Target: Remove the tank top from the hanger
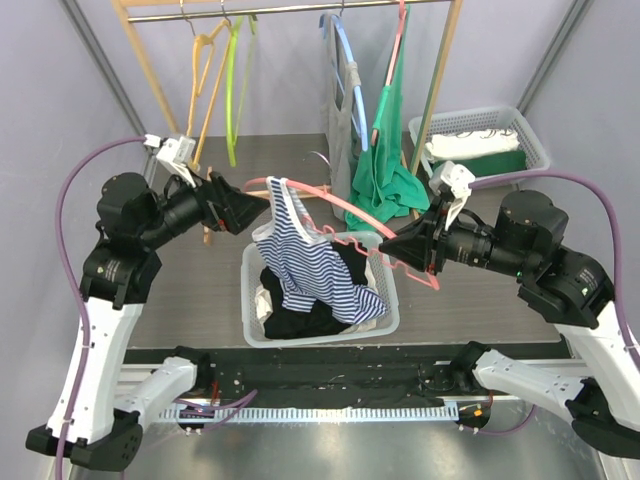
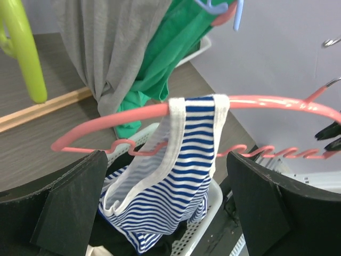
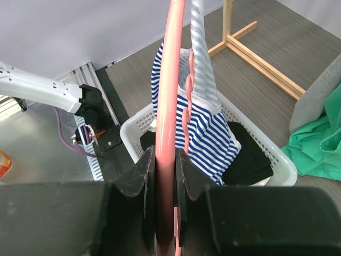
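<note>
Pinching hanger (image 3: 168, 80) steady with right gripper (image 3: 165, 160) over basket (image 1: 390, 300); holding left gripper (image 1: 250, 208) spread wide, readying for tank top (image 2: 192, 154) strap.

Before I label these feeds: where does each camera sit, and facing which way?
Top external: above, behind the robot, looking down on both arms, basket.
Left wrist: on that arm, past the open left gripper at the tank top on the hanger.
Right wrist: likewise, along the hanger clamped in the right gripper.
All share hanger, tank top.
</note>
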You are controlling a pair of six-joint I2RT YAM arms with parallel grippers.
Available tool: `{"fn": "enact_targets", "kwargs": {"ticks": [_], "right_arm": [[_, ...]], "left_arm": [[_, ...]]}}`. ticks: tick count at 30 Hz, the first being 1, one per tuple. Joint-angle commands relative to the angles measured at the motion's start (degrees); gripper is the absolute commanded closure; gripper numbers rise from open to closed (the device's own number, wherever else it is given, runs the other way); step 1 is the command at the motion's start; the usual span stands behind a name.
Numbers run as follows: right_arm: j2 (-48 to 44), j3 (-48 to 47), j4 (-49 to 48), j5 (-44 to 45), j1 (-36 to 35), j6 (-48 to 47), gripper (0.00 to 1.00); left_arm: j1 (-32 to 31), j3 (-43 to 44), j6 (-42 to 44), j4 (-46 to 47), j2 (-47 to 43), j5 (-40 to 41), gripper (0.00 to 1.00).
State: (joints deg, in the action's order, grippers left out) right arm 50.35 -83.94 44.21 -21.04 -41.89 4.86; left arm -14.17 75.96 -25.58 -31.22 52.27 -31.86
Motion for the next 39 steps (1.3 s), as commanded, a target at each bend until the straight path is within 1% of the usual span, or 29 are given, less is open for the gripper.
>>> {"fn": "enact_targets", "kwargs": {"ticks": [1,6,10,11,12,13,14,15,16,21,27,29,30,31,32,33,34,35,39], "right_arm": [[0.7,-1.0,-7.3,0.0,0.1,0.2,0.99],[2.2,-0.7,-9.4,-0.7,0.0,0.5,0.99],[4.1,-0.8,-11.5,-1.6,0.1,1.5,0.99],[4.3,-0.9,-12.3,-2.0,0.0,1.6,0.99],[4.6,-0.9,-12.6,-2.2,0.1,1.7,0.99],[4.8,-1.0,-12.9,-2.3,0.0,1.8,0.99],[4.8,-1.0,-13.4,-2.5,0.1,2.0,0.99],[5.1,-1.0,-13.4,-2.9,0.0,2.3,0.99],[5.2,-1.0,-13.7,-3.0,0.0,2.3,0.99],[5.5,-0.8,-13.9,-3.3,0.0,2.5,0.99],[5.5,-0.2,-14.0,-4.1,0.0,2.6,0.99],[5.0,0.4,-13.8,-4.0,0.0,2.5,0.99],[4.9,0.5,-13.7,-3.9,0.0,2.3,0.99],[4.8,0.7,-13.4,-3.7,0.0,2.2,0.99],[4.6,0.8,-13.3,-3.4,0.0,1.9,0.99],[4.3,0.8,-12.9,-3.2,0.0,1.7,0.99],[4.2,0.7,-12.3,-2.9,0.0,1.3,0.99],[4.1,0.7,-12.0,-2.4,0.0,1.1,0.99],[3.4,-0.3,-9.5,-0.2,0.0,-0.4,0.99]], "left_arm": [[-0.9,3.2,-2.6,2.1,-0.5,5.2,0.00],[-3.2,2.2,0.2,2.2,-0.8,7.6,0.00],[-5.5,0.9,4.2,2.8,-0.3,9.2,0.00],[-5.7,0.5,4.8,2.9,-0.3,9.4,0.03],[-6.0,-0.2,5.1,3.1,-0.2,9.5,0.08],[-6.2,-0.6,5.3,3.4,-0.2,8.7,0.14],[-6.7,-0.9,5.2,3.8,-0.2,8.1,0.26],[-6.7,-1.6,5.2,4.2,-0.2,7.8,0.30],[-6.9,-1.7,5.5,4.8,-0.2,7.8,0.31],[-7.5,-1.8,6.9,5.6,0.5,8.3,0.30],[-7.7,-2.1,8.2,7.8,1.6,9.1,0.31],[-7.8,-2.0,8.4,8.0,1.8,8.8,0.42],[-7.7,-1.9,8.8,8.5,2.1,8.6,0.50],[-7.7,-1.8,9.1,8.5,2.3,8.6,0.70],[-7.6,-1.6,9.2,8.6,2.5,8.5,0.79],[-7.7,-1.4,9.4,8.5,2.6,8.4,0.86],[-7.7,-1.4,9.5,8.5,2.6,8.4,0.96],[-7.7,-1.3,9.6,8.5,2.6,8.2,0.99],[-7.7,-0.6,9.9,8.0,2.2,8.2,1.00]]}}
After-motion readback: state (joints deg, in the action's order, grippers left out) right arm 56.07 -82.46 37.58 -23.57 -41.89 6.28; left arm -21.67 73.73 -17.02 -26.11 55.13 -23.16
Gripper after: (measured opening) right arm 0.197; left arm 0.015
